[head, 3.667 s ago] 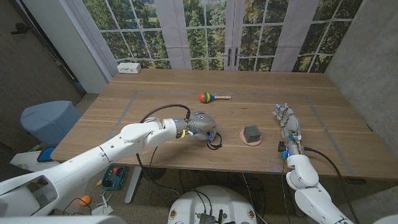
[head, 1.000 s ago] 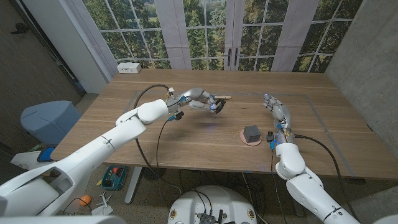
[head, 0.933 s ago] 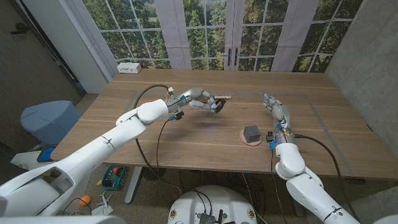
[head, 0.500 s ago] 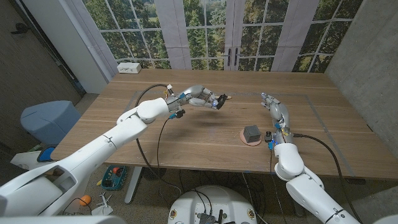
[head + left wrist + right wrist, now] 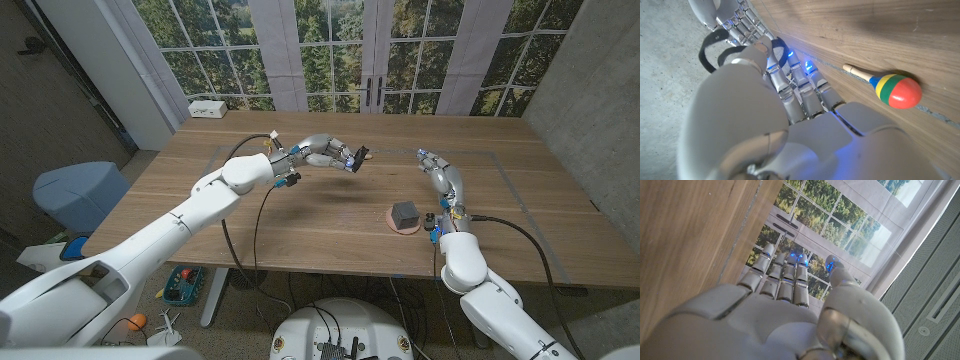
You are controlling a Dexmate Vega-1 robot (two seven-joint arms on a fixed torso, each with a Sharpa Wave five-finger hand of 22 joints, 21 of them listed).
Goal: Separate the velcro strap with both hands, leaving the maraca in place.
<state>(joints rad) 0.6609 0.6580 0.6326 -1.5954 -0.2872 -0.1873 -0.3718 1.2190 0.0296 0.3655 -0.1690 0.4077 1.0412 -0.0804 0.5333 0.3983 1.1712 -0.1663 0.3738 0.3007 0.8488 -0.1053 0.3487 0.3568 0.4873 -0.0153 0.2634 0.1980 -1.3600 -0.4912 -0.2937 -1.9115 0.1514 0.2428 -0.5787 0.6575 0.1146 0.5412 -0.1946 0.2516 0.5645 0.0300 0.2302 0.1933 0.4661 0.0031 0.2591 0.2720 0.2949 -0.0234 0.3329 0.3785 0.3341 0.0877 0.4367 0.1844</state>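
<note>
My left hand (image 5: 325, 153) is raised over the far middle of the table and pinches the black velcro strap (image 5: 357, 157) at its fingertips. In the left wrist view the strap (image 5: 710, 47) loops out past my fingers (image 5: 790, 85). The maraca (image 5: 897, 91), with a red, yellow, green and blue head and a wooden handle, lies on the table beneath that hand, which covers it in the head view. My right hand (image 5: 441, 176) hovers to the right, fingers apart and holding nothing, a gap away from the strap. The right wrist view looks along that hand (image 5: 785, 310) at the windows.
A grey block on a pink disc (image 5: 404, 215) sits near the front of the table, between my hands. A white box (image 5: 207, 108) stands at the far left corner. A blue bin (image 5: 80, 192) is on the floor to the left.
My left hand has carried the strap up from the table's front middle to above the maraca and a little rightward. My right hand has lifted and moved farther in.
</note>
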